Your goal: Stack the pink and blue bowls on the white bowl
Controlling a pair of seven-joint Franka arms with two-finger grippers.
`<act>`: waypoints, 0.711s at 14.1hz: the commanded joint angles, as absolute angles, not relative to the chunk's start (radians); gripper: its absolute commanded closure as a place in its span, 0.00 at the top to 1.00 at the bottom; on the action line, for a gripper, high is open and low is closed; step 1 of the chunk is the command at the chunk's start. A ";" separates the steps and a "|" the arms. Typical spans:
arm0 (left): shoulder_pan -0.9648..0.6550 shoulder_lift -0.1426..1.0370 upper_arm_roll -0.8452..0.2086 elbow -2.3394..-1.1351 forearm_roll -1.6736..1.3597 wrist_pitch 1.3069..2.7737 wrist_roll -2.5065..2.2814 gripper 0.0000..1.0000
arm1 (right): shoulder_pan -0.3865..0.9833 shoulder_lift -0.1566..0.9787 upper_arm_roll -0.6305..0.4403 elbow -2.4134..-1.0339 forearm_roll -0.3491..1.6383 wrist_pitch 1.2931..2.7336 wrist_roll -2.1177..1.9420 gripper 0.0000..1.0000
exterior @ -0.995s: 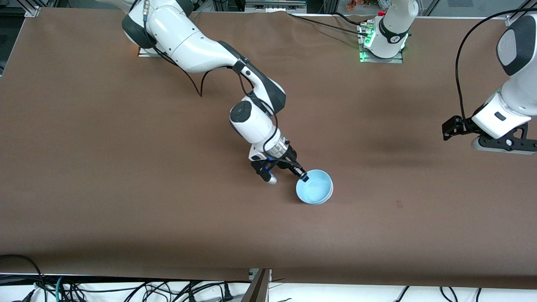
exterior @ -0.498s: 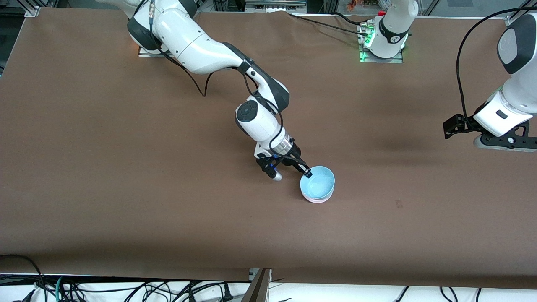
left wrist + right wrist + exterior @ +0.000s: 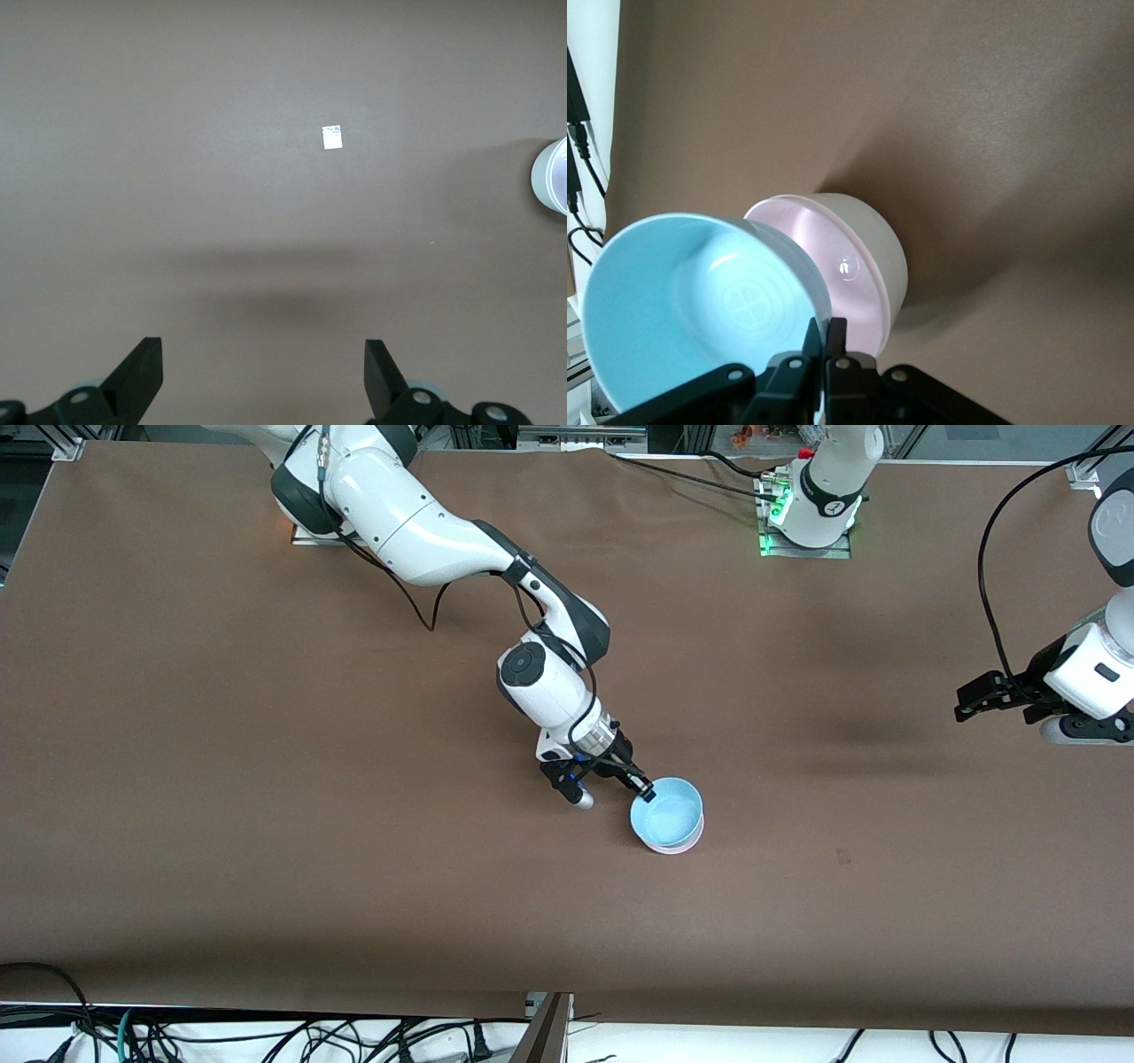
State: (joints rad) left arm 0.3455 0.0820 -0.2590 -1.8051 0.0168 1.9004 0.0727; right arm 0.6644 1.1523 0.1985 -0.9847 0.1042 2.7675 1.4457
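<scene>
Between the right gripper's [image 3: 824, 341] closed fingers: the blue bowl's [image 3: 669, 811] rim.
Just under that tilted bowl sits the pink bowl [image 3: 833, 261], nested in the white bowl [image 3: 888, 257]. Well away, over bare table [image 3: 266, 779], the left gripper [image 3: 261, 376] waits with fingers apart.

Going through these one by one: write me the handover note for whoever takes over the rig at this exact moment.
Right gripper: shut on the rim of the smooth light sky-blue bowl, which it holds tilted over the stack, mid-table.
Left gripper: open, holding nothing, waiting over bare table at the left arm's end.
Things: the pale pink bowl sits nested in the plain white bowl; the blue one is above them, not seated.
Done: pink on white.
Left: lower the blue bowl level into the pink one, open the right gripper, pull clear.
</scene>
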 commanded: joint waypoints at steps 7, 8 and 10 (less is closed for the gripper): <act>0.345 0.091 -0.285 -1.769 -0.005 1.850 0.083 1.00 | 0.676 1.190 0.192 -0.942 0.097 2.777 1.437 0.00; 0.345 0.091 -0.285 -1.769 -0.005 1.850 0.084 1.00 | 0.676 1.193 0.192 -0.942 0.097 2.777 1.437 0.00; 0.345 0.091 -0.285 -1.769 -0.005 1.850 0.084 1.00 | 0.676 1.193 0.192 -0.942 0.097 2.777 1.437 0.00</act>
